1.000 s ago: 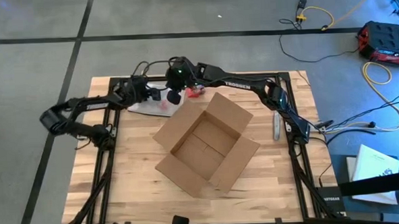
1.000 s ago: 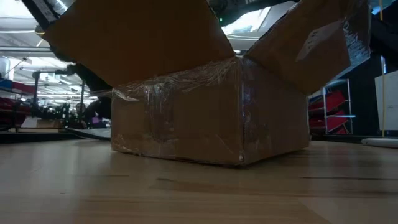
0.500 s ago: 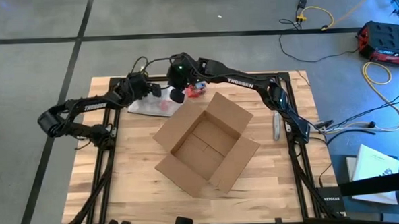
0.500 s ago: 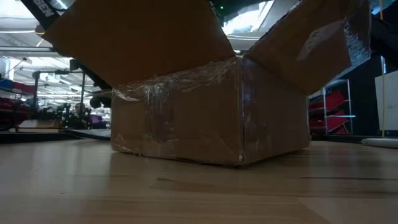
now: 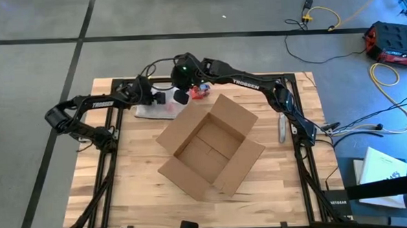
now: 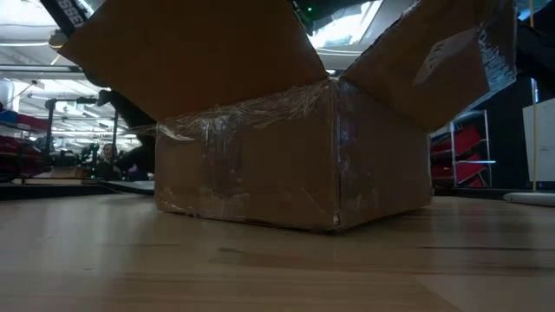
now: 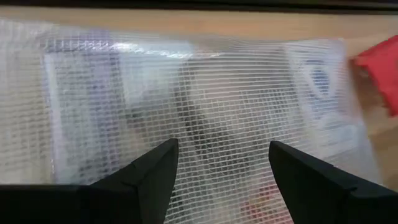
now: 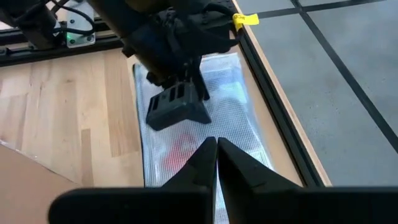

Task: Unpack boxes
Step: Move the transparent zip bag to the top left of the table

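The brown cardboard box (image 5: 212, 144) (image 6: 286, 156) rests on its bottom at mid-table, flaps spread open, clear tape on its walls. A clear mesh plastic bag (image 5: 150, 111) (image 7: 199, 93) (image 8: 242, 93) lies flat on the table at the far left. My left gripper (image 5: 160, 99) (image 7: 221, 163) (image 8: 177, 109) is open, pointing down at the bag's middle. My right gripper (image 5: 181, 96) (image 8: 216, 149) hangs shut in the air above the bag's box-side end. A small red-and-blue object (image 5: 201, 92) (image 7: 379, 62) lies beside the bag. My left gripper comes at the bag's middle (image 7: 217, 130) slanting down from the table's left, its two fingers spread over it. I cannot tell whether the fingertips touch the bag. The bag lies flat on the table.
A slim grey tool (image 5: 281, 128) lies near the table's right edge. The arms' black frames (image 5: 108, 139) run along the left and right sides. Bare wood spreads in front of the box, toward the near edge.
My left gripper has drawn a little up and away from the bag, then come back down over it, tipped more steeply. My right gripper has risen slightly. The bag has shifted slightly toward the box; the box has stayed where it was.
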Robot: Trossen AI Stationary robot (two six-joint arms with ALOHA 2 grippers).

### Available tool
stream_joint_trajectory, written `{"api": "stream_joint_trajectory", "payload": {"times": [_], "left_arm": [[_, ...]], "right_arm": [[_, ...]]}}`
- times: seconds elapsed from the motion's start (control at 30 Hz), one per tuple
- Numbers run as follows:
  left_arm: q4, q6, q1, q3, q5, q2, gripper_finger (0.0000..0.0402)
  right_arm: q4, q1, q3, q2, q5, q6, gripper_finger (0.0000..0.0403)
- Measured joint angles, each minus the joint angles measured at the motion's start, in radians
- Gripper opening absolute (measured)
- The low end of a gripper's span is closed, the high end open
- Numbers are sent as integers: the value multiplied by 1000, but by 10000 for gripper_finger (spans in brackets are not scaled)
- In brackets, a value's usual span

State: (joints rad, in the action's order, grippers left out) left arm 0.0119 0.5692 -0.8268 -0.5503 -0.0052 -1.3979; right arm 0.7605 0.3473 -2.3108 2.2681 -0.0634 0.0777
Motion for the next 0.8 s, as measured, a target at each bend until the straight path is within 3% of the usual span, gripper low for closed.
{"api": "stream_joint_trajectory", "payload": {"times": [0.17,0.37,0.47,0.8], "left_arm": [[122,-116,51,-65,1,2,239],[174,-424,117,-88,-5,-19,239],[177,-532,134,-86,41,-74,239],[21,-498,145,-208,84,-260,239]], "right_arm": [[-24,0,-1,-55,24,6,0],[-21,0,0,-97,55,6,0],[-17,0,0,-124,55,6,0],[5,-1,0,-141,55,6,0]]}}
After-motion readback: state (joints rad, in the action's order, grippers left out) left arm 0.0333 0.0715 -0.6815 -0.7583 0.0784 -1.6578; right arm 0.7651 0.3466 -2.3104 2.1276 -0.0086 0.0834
